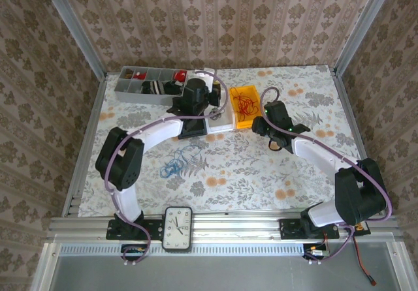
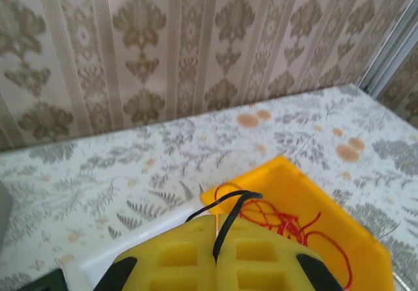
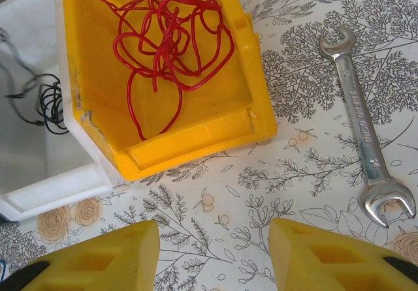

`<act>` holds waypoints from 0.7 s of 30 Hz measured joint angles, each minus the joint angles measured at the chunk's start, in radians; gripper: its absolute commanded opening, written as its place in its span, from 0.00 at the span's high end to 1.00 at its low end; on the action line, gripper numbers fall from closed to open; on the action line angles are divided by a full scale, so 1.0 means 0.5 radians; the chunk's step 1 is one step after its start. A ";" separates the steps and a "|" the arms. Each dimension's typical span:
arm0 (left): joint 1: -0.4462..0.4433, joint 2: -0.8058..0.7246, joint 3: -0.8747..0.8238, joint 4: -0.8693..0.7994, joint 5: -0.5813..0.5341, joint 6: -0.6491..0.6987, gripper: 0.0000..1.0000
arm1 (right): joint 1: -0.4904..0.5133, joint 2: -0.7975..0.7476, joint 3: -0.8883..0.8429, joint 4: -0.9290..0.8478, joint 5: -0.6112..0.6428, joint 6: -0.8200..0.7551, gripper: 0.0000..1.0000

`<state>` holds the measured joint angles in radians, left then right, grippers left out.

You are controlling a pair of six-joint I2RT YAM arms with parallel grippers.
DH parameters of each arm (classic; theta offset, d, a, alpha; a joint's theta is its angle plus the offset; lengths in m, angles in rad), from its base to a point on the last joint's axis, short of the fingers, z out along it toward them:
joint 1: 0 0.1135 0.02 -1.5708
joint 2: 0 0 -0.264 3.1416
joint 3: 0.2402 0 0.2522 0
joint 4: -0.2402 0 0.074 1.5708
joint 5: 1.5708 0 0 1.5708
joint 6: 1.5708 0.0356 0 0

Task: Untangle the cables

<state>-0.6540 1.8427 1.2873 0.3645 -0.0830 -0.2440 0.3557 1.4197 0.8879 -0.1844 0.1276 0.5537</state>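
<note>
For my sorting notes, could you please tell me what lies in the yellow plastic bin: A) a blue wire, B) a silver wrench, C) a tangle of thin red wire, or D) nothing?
C: the tangle of thin red wire lies inside the yellow plastic bin, while the silver open-ended wrench lies outside it.

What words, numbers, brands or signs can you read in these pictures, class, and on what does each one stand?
Nothing here can be quoted with certainty.
Open-ended wrench: stamped lettering runs along its shank, but it is too blurred to read.
Clock: there are numerals round its dial, but they are too small to read.
</note>
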 measured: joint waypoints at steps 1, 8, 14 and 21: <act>0.000 0.020 0.000 -0.027 0.000 -0.008 0.71 | 0.000 0.000 0.000 0.000 -0.001 0.000 0.52; -0.002 -0.152 -0.159 -0.219 -0.146 -0.043 0.16 | 0.000 -0.003 0.000 0.000 -0.025 -0.017 0.52; 0.024 -0.773 -0.435 -0.720 -0.296 -0.056 0.16 | 0.018 -0.058 0.000 0.014 -0.117 -0.067 0.52; 0.131 -1.298 -0.735 -1.398 -0.208 -0.130 0.24 | 0.212 0.067 0.001 0.054 -0.233 -0.114 0.52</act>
<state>-0.5884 1.1938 0.9199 -0.3347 -0.1867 -0.3092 0.4618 1.4532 0.8883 -0.1574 0.0113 0.4969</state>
